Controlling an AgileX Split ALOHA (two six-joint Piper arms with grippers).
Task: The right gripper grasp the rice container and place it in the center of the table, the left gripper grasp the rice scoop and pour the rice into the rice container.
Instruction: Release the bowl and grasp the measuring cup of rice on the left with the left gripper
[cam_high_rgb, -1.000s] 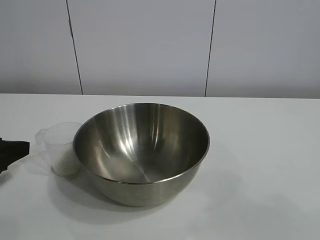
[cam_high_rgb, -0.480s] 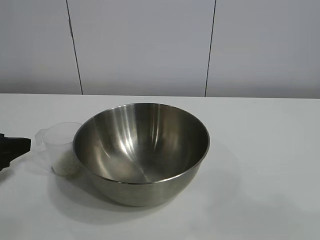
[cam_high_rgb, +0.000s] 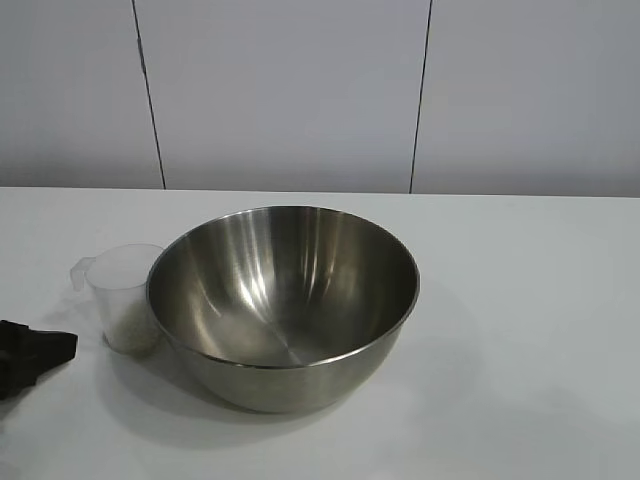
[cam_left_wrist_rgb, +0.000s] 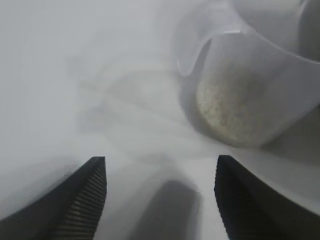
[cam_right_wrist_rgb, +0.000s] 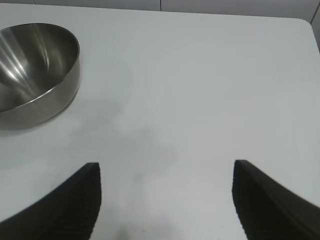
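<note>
The steel rice container stands in the middle of the white table; it also shows in the right wrist view. The clear plastic rice scoop stands upright against its left side, with white rice in the bottom and its tab handle toward the left. My left gripper is at the table's left edge, low, a short way left and in front of the scoop, open and empty. My right gripper is open and empty above bare table, well away from the container, and out of the exterior view.
A grey panelled wall runs behind the table. The table's far corner shows in the right wrist view.
My left gripper has dropped lower and come forward at the left edge, ending a little nearer the scoop's base. Scoop and container have not moved.
</note>
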